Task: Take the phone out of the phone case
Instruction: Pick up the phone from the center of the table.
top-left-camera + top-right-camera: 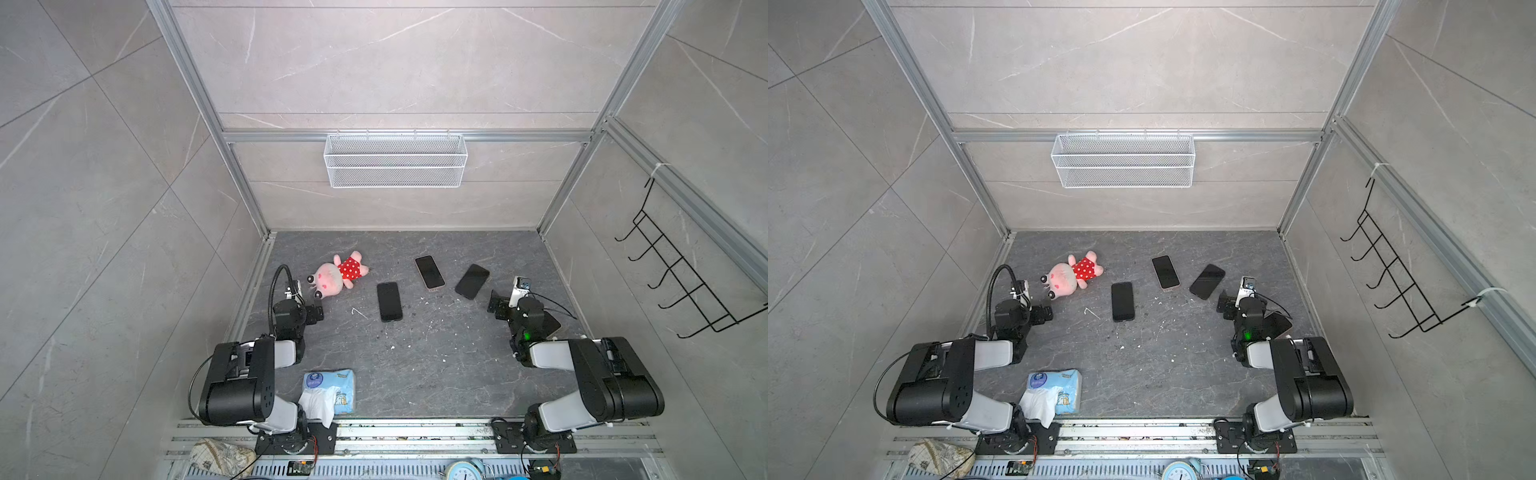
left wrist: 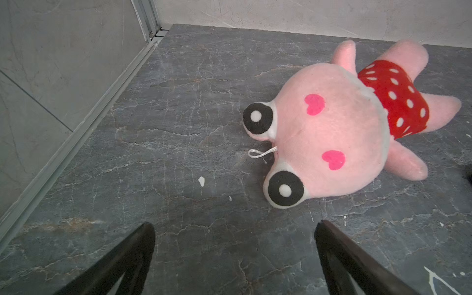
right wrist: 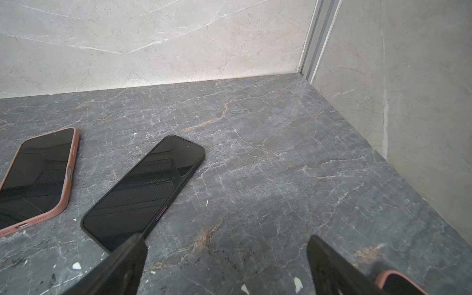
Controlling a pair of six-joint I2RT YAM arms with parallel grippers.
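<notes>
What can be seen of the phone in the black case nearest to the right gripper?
The phone in the black case lies flat and face up on the dark marbled table. Its glossy screen is off; the case wraps its edges, and a purplish side button shows. Nothing but the table seems to touch it; the open right gripper hangs by its nearer end.

Both arms are folded low, elbows raised behind the wrists. The left gripper [image 2: 235, 227] and right gripper [image 3: 227, 238] tilt downward, jaws spread wide.
</notes>
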